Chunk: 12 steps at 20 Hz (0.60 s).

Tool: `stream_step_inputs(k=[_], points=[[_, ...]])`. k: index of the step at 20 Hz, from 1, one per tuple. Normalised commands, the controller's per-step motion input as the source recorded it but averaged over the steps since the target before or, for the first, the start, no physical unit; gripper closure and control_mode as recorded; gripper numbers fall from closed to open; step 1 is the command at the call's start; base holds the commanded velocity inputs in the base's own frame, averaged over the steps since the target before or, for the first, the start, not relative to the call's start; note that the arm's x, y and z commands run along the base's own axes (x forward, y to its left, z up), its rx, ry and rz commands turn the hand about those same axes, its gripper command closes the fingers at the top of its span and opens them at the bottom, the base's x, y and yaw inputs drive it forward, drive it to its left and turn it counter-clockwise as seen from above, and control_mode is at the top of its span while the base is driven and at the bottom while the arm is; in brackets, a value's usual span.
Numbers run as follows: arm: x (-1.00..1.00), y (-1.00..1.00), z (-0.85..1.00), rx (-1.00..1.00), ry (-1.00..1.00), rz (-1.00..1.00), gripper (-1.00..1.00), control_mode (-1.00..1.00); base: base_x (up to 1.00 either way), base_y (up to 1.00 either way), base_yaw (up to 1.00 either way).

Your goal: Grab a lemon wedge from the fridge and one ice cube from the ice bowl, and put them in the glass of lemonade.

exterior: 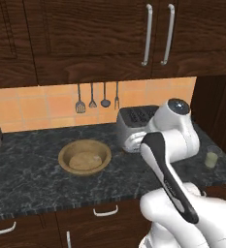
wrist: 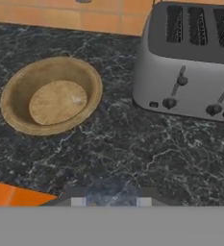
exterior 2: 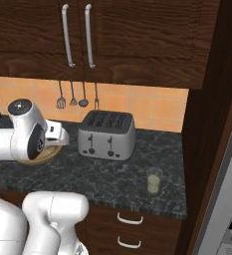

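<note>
The wooden ice bowl (wrist: pixel 51 95) lies on the dark counter (wrist: pixel 132 144) left of the toaster, with one faint pale glint on its bottom. The bowl (exterior: pixel 84 157) also shows in the left base view, and the arm half hides the bowl (exterior 2: pixel 44 155) in the right base view. My gripper (wrist: pixel 110 202) hovers over the counter just right of the bowl, shut on a faint glassy block, the ice cube (wrist: pixel 108 191). The glass of lemonade (exterior 2: pixel 154 180) stands near the counter's right front; the glass (exterior: pixel 211 157) is beyond my arm. The fridge (exterior 2: pixel 223 199) fills the right edge. The lemon wedge is out of view.
A steel toaster (exterior 2: pixel 106 133) stands between bowl and glass, against the orange tiles. Utensils (exterior: pixel 92 99) hang on the wall above. Dark wall cabinets (exterior: pixel 109 38) sit overhead. An orange patch (wrist: pixel 12 194) at the hand view's lower left cannot be identified.
</note>
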Motion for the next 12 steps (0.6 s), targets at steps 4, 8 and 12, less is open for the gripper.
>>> stream_step_inputs(k=[4, 8, 12], points=[[-0.23, -0.99, 0.68, -0.14, 0.10, -0.21, 1.00, -1.00, 0.00, 0.00, 0.00], [-0.23, -1.00, 0.52, -0.11, 0.13, -0.25, 1.00, -1.00, 0.00, 0.00, 0.00], [-0.21, -1.00, 0.08, -0.01, 0.08, -0.27, 1.00, -1.00, 0.00, 0.00, 0.00]])
